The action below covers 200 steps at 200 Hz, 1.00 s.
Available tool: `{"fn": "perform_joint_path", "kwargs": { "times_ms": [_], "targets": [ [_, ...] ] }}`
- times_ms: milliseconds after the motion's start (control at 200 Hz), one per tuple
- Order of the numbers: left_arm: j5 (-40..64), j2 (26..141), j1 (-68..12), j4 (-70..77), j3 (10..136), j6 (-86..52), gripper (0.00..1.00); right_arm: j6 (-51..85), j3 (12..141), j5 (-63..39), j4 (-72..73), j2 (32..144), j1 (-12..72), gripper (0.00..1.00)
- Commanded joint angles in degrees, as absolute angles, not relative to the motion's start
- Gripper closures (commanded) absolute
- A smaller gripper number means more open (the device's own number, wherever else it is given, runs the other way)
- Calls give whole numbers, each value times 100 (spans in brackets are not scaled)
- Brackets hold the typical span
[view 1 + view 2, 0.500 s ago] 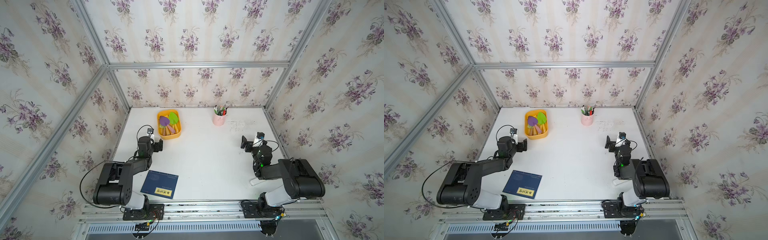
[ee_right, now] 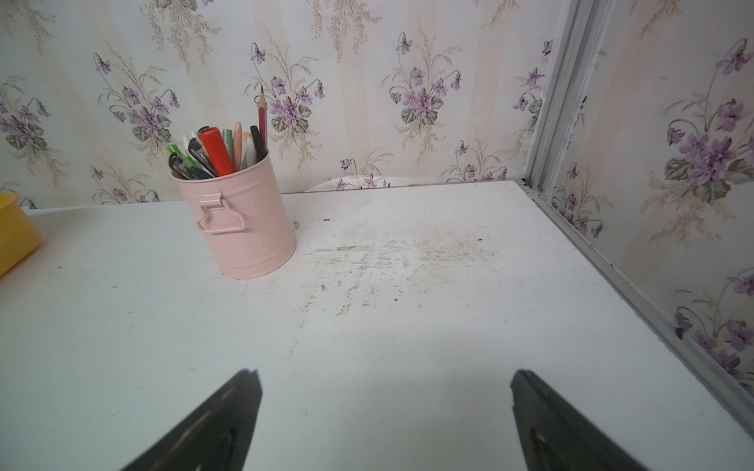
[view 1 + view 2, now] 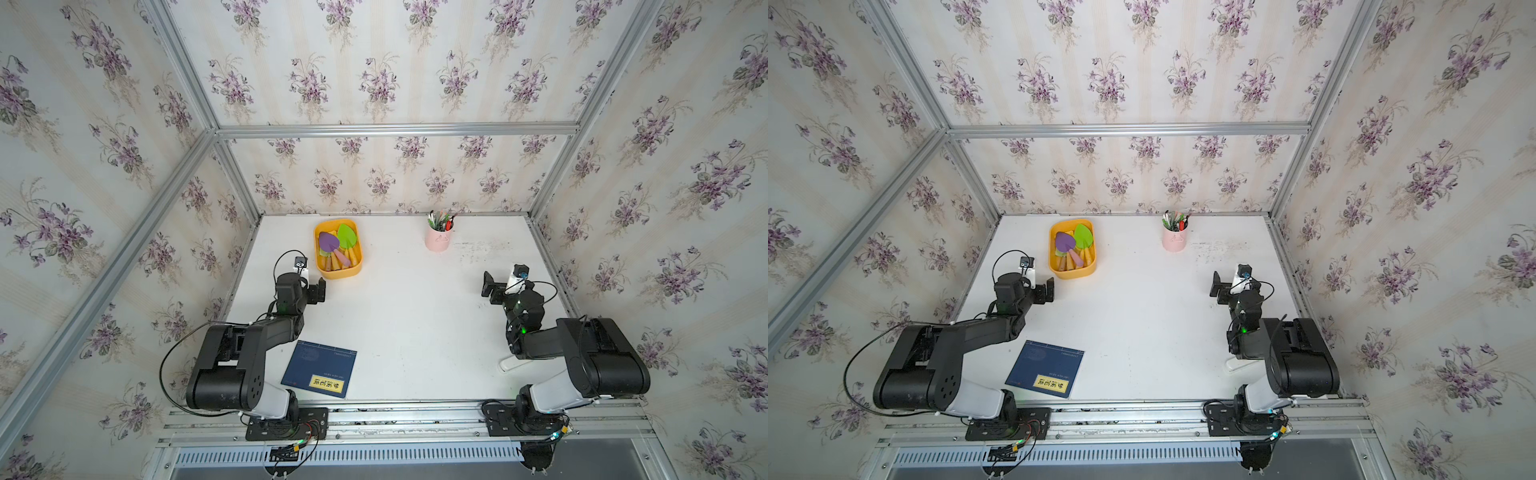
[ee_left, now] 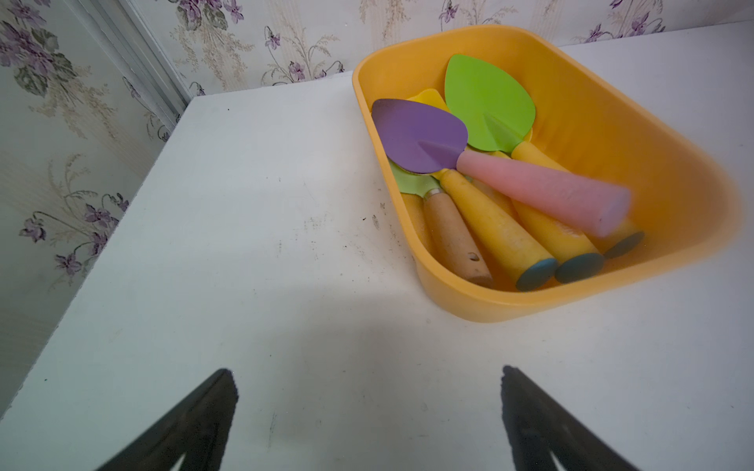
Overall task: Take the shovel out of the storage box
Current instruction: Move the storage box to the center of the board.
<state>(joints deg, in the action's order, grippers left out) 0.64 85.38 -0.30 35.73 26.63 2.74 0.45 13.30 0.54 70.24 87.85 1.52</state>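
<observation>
So the purple shovel [image 4: 420, 134] lies on top of the pile in the yellow storage box [image 4: 653, 183], near the left gripper [image 4: 367, 379], which is wide open and empty. I'd pinch across its pink handle [image 4: 542, 191], since it sits clear of the yellow-handled tools [image 4: 497, 232] underneath.

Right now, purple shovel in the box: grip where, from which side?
Likely the pink handle of the purple shovel, mid-length, from above. It lies topmost across the other handles; the blade is flat and wide, and the storage box walls block a side approach.
</observation>
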Motion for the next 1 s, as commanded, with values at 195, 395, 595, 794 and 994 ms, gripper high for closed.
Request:
{"fn": "perform_joint_path", "kwargs": {
  "times_ms": [195, 395, 595, 794, 994],
  "targets": [
    [105, 8530, -29, 3744, 2672, 264, 0, 70, 1336, 61, 7128, 8781, 156, 0],
    [105, 8514, -26, 3761, 2646, 266, 0, 59, 1316, 14, 7202, 8752, 155, 0],
    [-78, 7516, -43, 1951, 3322, 58, 0, 190, 2172, -457, 4637, 7592, 206, 1],
    [455, 7770, 25, 10, 4736, -1552, 0, 1089, 3177, -626, 3232, 7539, 1181, 6],
    [931, 9140, 105, -600, 5728, -2206, 2, 1573, 4313, -293, 2660, 8384, 2856, 8]
  ]
}}
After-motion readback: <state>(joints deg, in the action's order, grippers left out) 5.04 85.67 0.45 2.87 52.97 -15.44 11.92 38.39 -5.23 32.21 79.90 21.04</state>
